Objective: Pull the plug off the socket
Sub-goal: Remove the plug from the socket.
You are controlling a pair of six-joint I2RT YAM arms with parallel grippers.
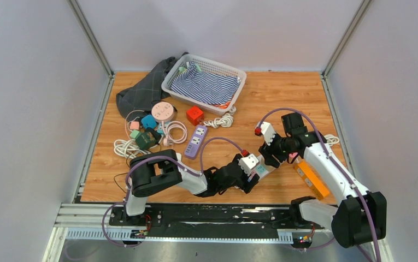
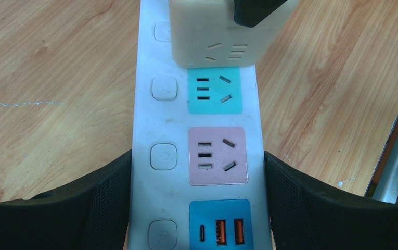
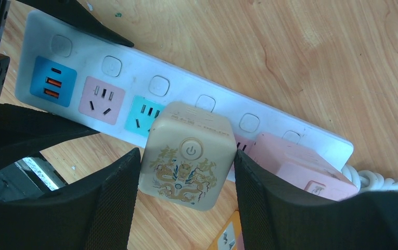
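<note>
Progress stood at the grip, not the pull. You had your right gripper [image 3: 187, 155] clenched on the cream plug cube [image 3: 186, 179], one finger flat against each of its side faces. The cube sat on the white power strip [image 3: 134, 73], in the place just past the teal socket [image 3: 143, 117], with a pink cube [image 3: 300, 161] just beside it on the far side. From the left wrist view its base met the strip's face with no gap that could be seen, so I judged the plug not yet out of its socket.

Your left gripper [image 2: 197, 156] straddled the near end of the strip. Its fingers pressed against both long edges level with the pink socket [image 2: 217, 155], and the blue USB panel [image 2: 220, 224] lay nearer the strip's end. That looked like a bracing hold to keep the strip down on the wooden table [image 3: 316, 52] while the other arm pulled.

What was done: both holds were set. What was left: the whole extraction. You would need to draw the cube straight away from the strip's face, since a skewed pull could bind the pins or drag the strip up with it.
</note>
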